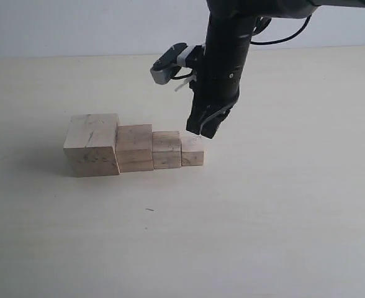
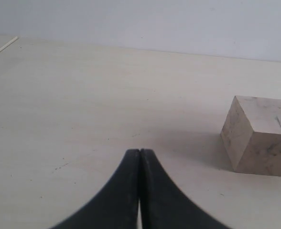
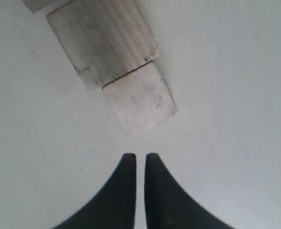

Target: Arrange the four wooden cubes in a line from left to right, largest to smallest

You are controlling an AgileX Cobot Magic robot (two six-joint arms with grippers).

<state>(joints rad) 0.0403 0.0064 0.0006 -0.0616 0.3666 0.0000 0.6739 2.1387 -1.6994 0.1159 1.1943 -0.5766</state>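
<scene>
The four wooden cubes stand touching in a row on the table, stepping down in size from left to right: the largest (image 1: 91, 144), scuffed, then the second (image 1: 135, 148), the third (image 1: 166, 149) and the smallest (image 1: 192, 151). My right gripper (image 1: 204, 130) hangs just above and behind the smallest cube's right end, clear of it. In the right wrist view its fingertips (image 3: 140, 156) stand shut but for a thin slit, holding nothing, beside the smallest cube (image 3: 139, 99). My left gripper (image 2: 139, 151) is shut and empty, well above the table, with the largest cube (image 2: 260, 136) off to one side.
The pale table (image 1: 282, 205) runs back to a light wall (image 1: 77, 25). The right arm's wrist camera (image 1: 169, 63) juts out above the row of cubes.
</scene>
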